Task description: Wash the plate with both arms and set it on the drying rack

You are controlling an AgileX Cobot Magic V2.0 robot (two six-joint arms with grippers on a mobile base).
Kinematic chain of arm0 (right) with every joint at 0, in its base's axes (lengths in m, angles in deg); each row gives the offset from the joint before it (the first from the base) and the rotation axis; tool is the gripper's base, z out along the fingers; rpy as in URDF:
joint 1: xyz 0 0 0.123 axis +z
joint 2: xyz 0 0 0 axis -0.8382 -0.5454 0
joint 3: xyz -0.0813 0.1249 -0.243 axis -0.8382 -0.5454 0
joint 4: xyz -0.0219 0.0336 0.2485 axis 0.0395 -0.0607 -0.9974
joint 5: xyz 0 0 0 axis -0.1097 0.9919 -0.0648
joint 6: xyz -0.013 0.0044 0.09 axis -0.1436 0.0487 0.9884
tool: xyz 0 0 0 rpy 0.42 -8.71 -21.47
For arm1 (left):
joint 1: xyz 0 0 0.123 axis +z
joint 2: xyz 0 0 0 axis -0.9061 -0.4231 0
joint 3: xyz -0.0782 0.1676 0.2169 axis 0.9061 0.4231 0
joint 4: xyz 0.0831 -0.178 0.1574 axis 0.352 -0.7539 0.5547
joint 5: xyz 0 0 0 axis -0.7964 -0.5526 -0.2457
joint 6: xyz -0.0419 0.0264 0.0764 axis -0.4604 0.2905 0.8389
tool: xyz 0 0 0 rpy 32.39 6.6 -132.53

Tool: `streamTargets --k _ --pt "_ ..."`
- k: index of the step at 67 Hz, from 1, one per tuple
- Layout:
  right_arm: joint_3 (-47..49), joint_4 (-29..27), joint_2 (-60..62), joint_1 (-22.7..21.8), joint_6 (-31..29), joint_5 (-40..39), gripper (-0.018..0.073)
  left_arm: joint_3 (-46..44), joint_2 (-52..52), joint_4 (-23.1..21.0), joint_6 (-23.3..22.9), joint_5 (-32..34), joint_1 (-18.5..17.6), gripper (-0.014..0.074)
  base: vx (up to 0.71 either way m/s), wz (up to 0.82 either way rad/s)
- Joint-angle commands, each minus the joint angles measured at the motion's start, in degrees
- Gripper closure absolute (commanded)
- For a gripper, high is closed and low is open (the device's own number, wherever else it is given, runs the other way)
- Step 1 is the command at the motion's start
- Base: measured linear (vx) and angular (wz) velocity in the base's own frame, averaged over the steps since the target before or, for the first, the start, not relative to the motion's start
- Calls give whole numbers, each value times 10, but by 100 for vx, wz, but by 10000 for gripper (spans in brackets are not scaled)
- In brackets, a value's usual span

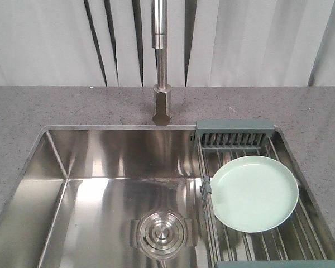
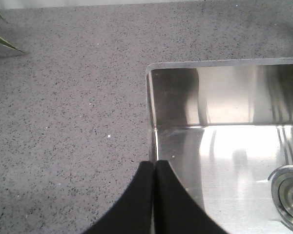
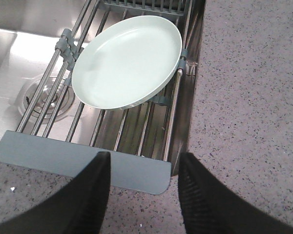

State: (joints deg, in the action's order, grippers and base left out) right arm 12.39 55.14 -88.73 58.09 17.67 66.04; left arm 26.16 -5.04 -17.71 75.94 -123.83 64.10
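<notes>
From my station I see the plate [image 1: 254,193] lying on the wires of the drying rack [image 1: 235,132], in the lower right of the front view, face up and a little tilted; its left edge reaches over the rack's side toward the sink [image 1: 100,184]. I judge it is stiff, glossy and probably breakable, not heavy, and slippery if wet, so I would take it only by the raised rim, at the near edge that stands free above the wires. In the right wrist view the right gripper [image 3: 144,168] has its fingers spread apart, empty, low in the frame over the rack's near bar. The left gripper [image 2: 154,168] has its fingers pressed together, holding nothing, over the worktop [image 2: 63,97] at the sink's corner.
</notes>
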Motion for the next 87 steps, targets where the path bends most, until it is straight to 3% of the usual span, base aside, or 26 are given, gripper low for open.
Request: streamTargets --k 1,48,73,87 --pt "14 -1 -5 0 -2 -33 240 -13 19 0 -6 28 1 603 0 0" --pt "14 -2 -5 0 -2 -33 240 0 44 1 -6 34 0 603 0 0" --pt "14 -2 -5 0 -2 -33 240 276 303 0 -6 240 5 603 0 0" --pt "14 -2 -5 0 -2 -33 240 380 418 0 -6 291 5 603 0 0"
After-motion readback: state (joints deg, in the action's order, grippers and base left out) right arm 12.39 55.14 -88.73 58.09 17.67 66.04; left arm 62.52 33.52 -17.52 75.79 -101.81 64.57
